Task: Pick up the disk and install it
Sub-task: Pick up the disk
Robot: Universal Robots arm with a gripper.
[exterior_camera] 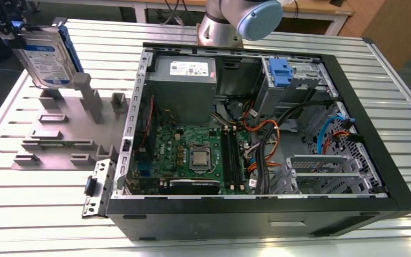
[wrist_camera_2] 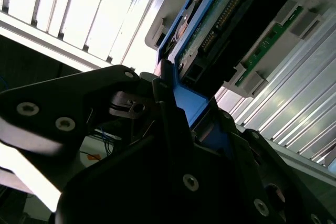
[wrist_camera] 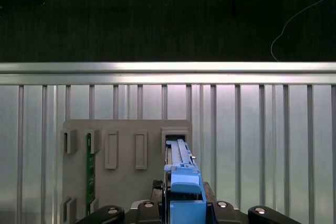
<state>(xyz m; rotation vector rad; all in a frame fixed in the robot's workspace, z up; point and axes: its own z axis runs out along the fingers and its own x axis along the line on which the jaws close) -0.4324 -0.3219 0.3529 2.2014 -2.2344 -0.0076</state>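
Observation:
The disk [exterior_camera: 45,59], a silver hard drive with a white-and-blue label in a blue bracket, is held upright at the exterior view's upper left. It sits just over the tall posts of a grey fixture [exterior_camera: 55,134]. My gripper [exterior_camera: 18,28] is shut on its top end. In the first wrist view the blue bracket [wrist_camera: 181,182] shows edge-on between my gripper's [wrist_camera: 184,211] black fingers, above a slot in the fixture [wrist_camera: 126,145]. The second wrist view shows the bracket [wrist_camera_2: 189,106] clasped, with the disk's underside [wrist_camera_2: 220,19] beyond.
An open computer case [exterior_camera: 263,219] lies to the exterior view's right of the fixture. It has a blue caddy [exterior_camera: 280,72] in the upper bay, a grey power supply [exterior_camera: 184,72] and a motherboard [exterior_camera: 198,155]. A green memory stick [wrist_camera: 90,166] stands in the fixture. The slatted table [exterior_camera: 34,214] ends near the disk.

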